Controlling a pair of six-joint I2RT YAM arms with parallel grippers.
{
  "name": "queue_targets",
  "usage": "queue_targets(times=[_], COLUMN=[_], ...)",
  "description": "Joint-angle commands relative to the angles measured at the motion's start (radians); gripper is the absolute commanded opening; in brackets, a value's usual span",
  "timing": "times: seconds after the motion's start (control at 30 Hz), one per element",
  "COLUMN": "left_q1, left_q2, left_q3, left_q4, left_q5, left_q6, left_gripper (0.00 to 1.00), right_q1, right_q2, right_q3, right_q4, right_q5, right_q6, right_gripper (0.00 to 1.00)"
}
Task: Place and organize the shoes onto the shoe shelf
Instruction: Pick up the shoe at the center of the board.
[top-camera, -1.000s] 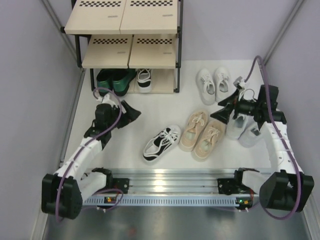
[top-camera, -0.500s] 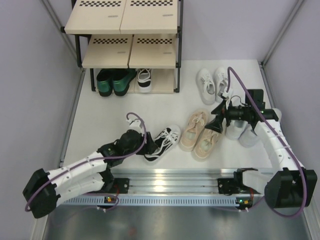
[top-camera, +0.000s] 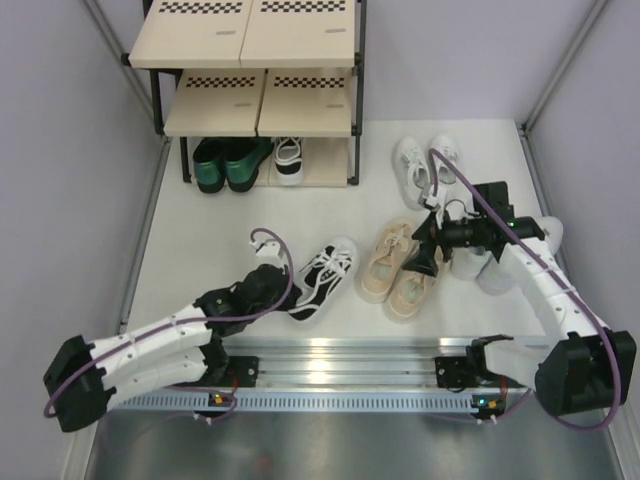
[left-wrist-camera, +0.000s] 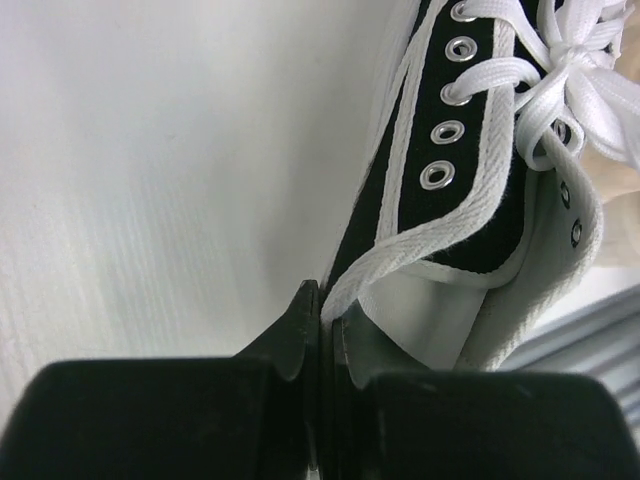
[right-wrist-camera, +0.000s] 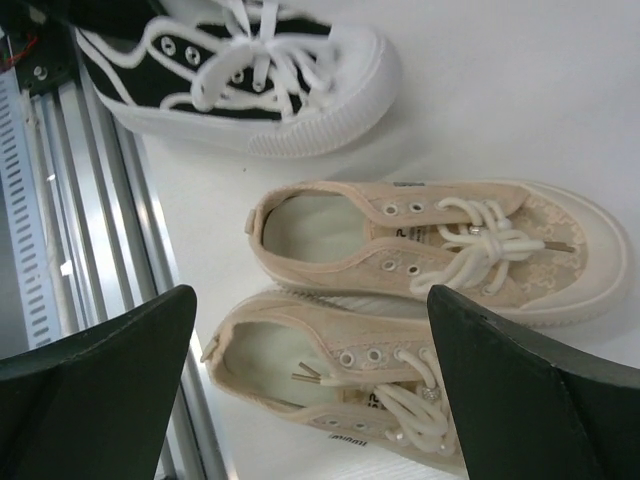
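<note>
A black-and-white laced sneaker (top-camera: 328, 276) lies on the white floor, and my left gripper (top-camera: 292, 292) is shut on the edge of its collar near the heel. In the left wrist view the jaws (left-wrist-camera: 322, 318) pinch the sneaker's (left-wrist-camera: 470, 200) white-trimmed rim. My right gripper (top-camera: 424, 250) hangs open over the pair of beige sneakers (top-camera: 400, 270); in its wrist view the gripper (right-wrist-camera: 310, 300) straddles the nearer beige sneaker (right-wrist-camera: 340, 370). The shoe shelf (top-camera: 250, 45) stands at the back, with dark green shoes (top-camera: 225, 162) and the other black-and-white sneaker (top-camera: 288, 160) on its bottom tier.
Small white sneakers (top-camera: 425, 165) sit right of the shelf. Larger pale grey sneakers (top-camera: 482, 262) lie partly under my right arm. A metal rail (top-camera: 350, 375) runs along the near edge. Lilac walls close in on both sides.
My left arm swung from beside the shelf down to the black-and-white sneaker and closed on its collar. My right gripper moved left over the beige sneakers, staying open.
</note>
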Motion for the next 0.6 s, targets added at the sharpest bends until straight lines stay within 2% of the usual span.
queue_targets(times=[0.0,0.13,0.3,0.33,0.37,0.43,0.47,0.5,0.57], left_q1=[-0.008,-0.01,-0.02,-0.023,-0.028,-0.042,-0.048,-0.059,-0.069], left_q2=[-0.188,-0.357,-0.347,-0.315,-0.295,-0.236,-0.218,-0.201,-0.157], left_q3=[0.005,-0.05,-0.081,-0.077,-0.075,-0.063,-0.058,-0.051,-0.032], left_q4=[0.084,0.092,0.135,0.144,0.159,0.231,0.25,0.302,0.334], left_q5=[-0.044,-0.072,-0.118,-0.141,-0.15,-0.174,-0.187,-0.196,-0.231], left_q6=[-0.125,-0.34,-0.544,-0.564,-0.599,-0.634,-0.642,-0.65,-0.674], left_gripper=[0.0,0.0,0.0,0.0,0.0,0.0,0.0,0.0,0.0], right_q1=[0.088,0.216,0.306,0.341,0.37,0.453,0.483,0.517,0.592], right_q2=[0.031,0.102,0.195,0.201,0.207,0.208,0.204,0.209,0.223], right_q3=[0.069,0.215,0.342,0.355,0.353,0.318,0.3,0.283,0.267], right_q4=[-0.062,-0.128,-0.067,-0.023,0.02,0.151,0.195,0.224,0.251], right_q5=[0.053,0.097,0.079,0.128,0.184,0.345,0.449,0.581,0.662], right_q6=[-0.043,0.027,0.306,0.384,0.529,0.654,0.794,0.828,0.921], right_gripper=[0.99,0.99,0.99,0.99,1.0,0.99,0.99,0.99,0.99])
